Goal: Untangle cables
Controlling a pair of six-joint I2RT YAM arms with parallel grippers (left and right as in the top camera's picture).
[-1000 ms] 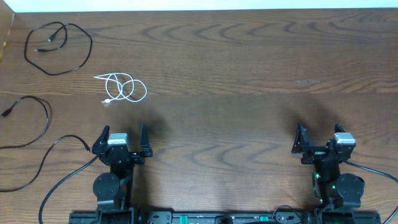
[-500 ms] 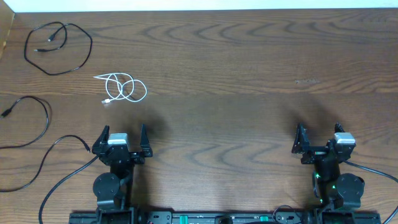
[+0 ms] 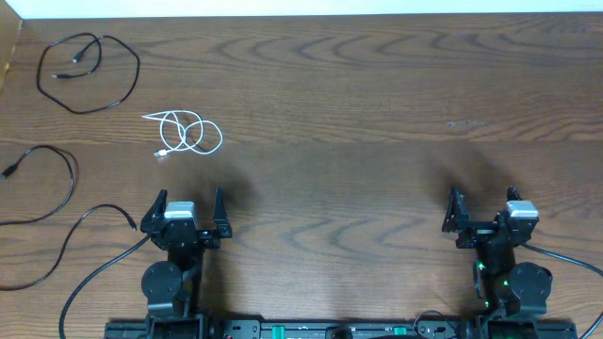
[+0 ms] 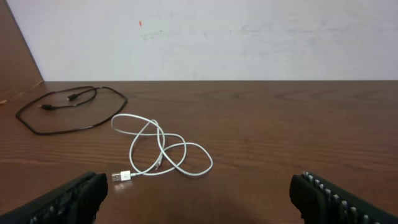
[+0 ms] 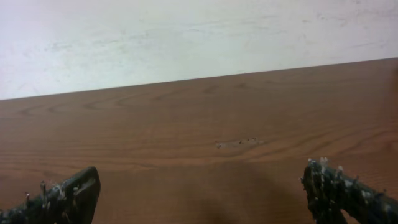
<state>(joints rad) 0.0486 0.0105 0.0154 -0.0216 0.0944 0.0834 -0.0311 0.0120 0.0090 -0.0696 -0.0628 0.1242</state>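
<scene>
- Both arms sit at the near edge of the wooden table (image 3: 377, 113); the left gripper (image 3: 184, 215) and the right gripper (image 3: 483, 213) each have their jaws spread wide and hold nothing
- The white cable (image 3: 186, 133) lies in overlapping loops just ahead of the left gripper, its small plug at the near left end; the left wrist view shows the loops crossing one another at several spots (image 4: 163, 152)
- A black cable (image 3: 87, 72) rests in a loose ring near the far left corner, well apart from the white one; two more black cords (image 3: 42, 188) trail along the table's left side
- Judged from this layout, the white cable looks like the one to work on, and the left arm is the nearer to it
- A good approach would be to come down over one outer loop or the plug end, close on a single strand only, and draw it away from the crossings low and slowly, so the loops open instead of tightening
- The right wrist view shows only bare wood ahead; that arm could pin the far loop while the left pulls
- No box, tray or other container is in view; every cable lies directly on the table
</scene>
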